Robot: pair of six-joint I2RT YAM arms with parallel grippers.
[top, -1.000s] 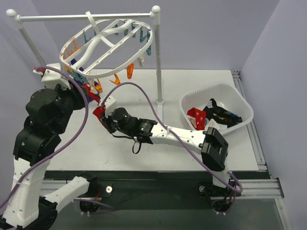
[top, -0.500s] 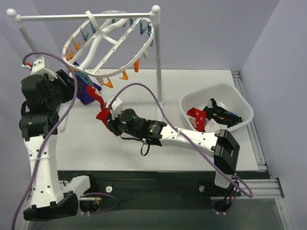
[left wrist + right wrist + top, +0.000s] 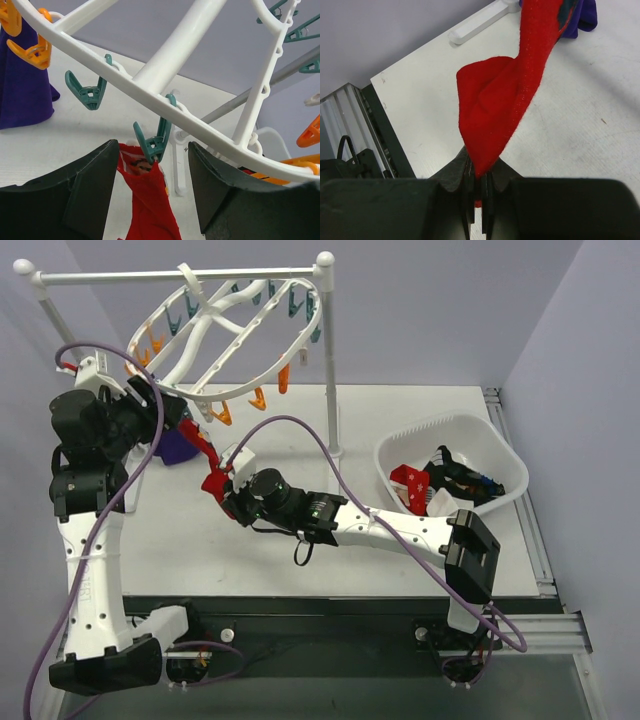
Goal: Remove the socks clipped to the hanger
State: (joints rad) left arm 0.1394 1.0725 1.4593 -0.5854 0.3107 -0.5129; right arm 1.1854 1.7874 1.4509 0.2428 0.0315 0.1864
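Note:
The white oval hanger (image 3: 240, 330) hangs tilted from the rail, with orange and teal clips around its ring (image 3: 150, 95). A teal clip (image 3: 152, 142) grips the top of a red sock (image 3: 150, 205). My left gripper (image 3: 152, 170) is open, its dark jaws on either side of that clip and the sock's cuff without touching them. The red sock (image 3: 205, 455) stretches down to my right gripper (image 3: 479, 185), which is shut on its lower end. A purple sock (image 3: 22, 85) (image 3: 178, 445) hangs from orange clips further left and shows behind the left arm.
The white pole rail stand (image 3: 328, 360) rises behind the right arm, and its foot (image 3: 480, 22) lies on the table. A white basin (image 3: 450, 420) at the right holds several socks (image 3: 440, 480). Purple cables loop over both arms.
My left arm has come down a little and swung back under the hanger, and its jaws have spread wider. The hanger has swung a little. My right gripper keeps hold of the red sock.

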